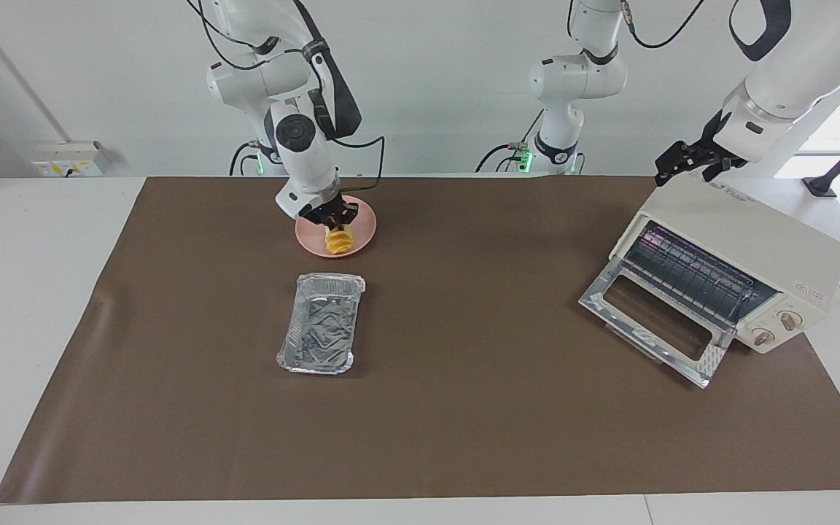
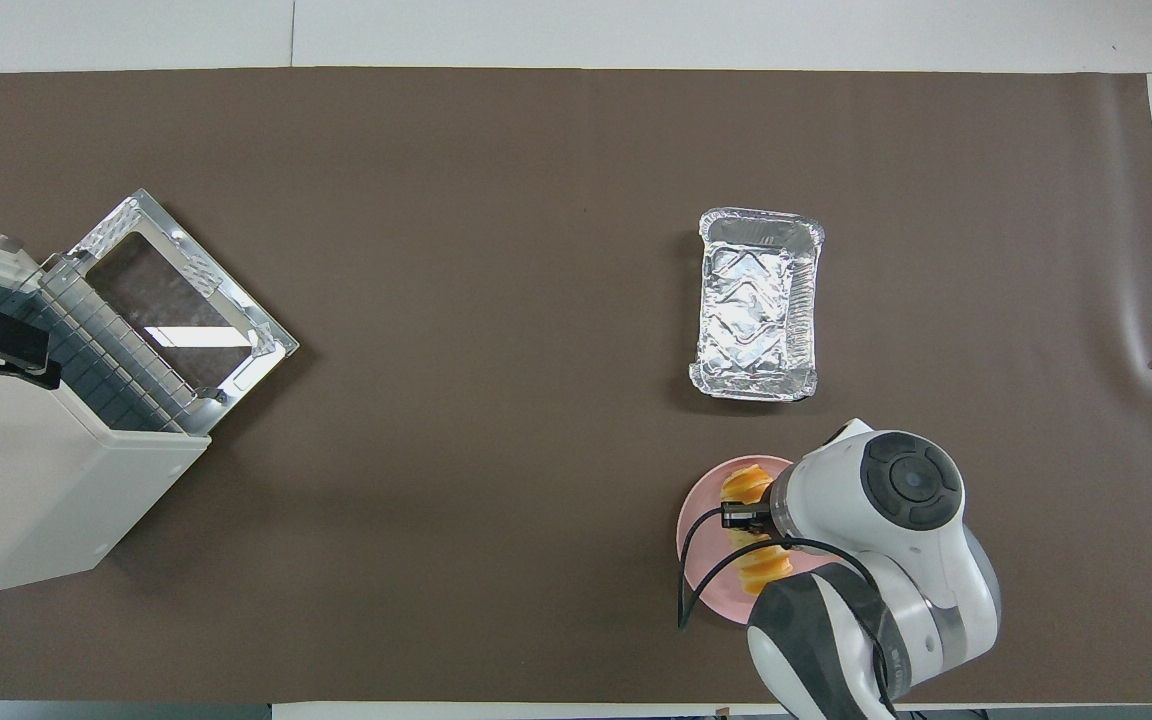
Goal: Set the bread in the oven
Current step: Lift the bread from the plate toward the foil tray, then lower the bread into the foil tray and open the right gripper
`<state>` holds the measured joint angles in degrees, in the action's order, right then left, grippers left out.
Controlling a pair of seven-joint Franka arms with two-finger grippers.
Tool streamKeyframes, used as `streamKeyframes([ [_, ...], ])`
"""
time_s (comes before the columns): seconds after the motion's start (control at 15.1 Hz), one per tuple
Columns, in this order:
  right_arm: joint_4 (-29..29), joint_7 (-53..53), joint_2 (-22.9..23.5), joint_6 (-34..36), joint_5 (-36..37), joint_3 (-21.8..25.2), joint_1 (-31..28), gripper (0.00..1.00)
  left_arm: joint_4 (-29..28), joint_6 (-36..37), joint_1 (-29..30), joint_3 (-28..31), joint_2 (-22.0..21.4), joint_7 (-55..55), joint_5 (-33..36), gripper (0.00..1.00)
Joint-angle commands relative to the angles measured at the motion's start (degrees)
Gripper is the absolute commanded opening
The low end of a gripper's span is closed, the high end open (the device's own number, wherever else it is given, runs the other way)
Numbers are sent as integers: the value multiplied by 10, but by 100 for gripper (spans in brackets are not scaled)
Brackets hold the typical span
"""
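On the pink plate, at the right arm's end of the table and close to the robots, lies the bread, a ridged golden-yellow loaf. The right gripper is down at the plate, directly on top of the loaf, its fingers set at the bread's sides; the pictures do not show whether they are clamped on it or only straddling it. A foil tray sits on the brown mat farther from the robots than the plate. The oven stands at the left arm's end of the table with its glass door dropped open and the wire rack showing. The left gripper hangs over the oven's top, waiting.
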<state>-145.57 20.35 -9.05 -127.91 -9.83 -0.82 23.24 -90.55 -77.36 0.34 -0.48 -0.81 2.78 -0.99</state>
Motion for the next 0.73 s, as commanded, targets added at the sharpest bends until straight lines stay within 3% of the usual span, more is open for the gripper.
streamKeyframes([
  [0.0, 11, -17, -15, 22, -13, 0, -23, 0, -14, -9, -3, 3, -12, 6, 1, 100],
  [0.2, 83, -15, -26, 119, -14, 6, -42, 0, -14, -9, -3, 3, -12, 6, 1, 100],
  [0.4, 222, -37, 7, 212, -12, 6, -83, 0, -14, -9, -3, 3, -12, 6, 1, 100],
  [0.66, 337, -43, 93, 165, -4, 6, -92, 0, -14, -9, -3, 3, -12, 6, 1, 100],
])
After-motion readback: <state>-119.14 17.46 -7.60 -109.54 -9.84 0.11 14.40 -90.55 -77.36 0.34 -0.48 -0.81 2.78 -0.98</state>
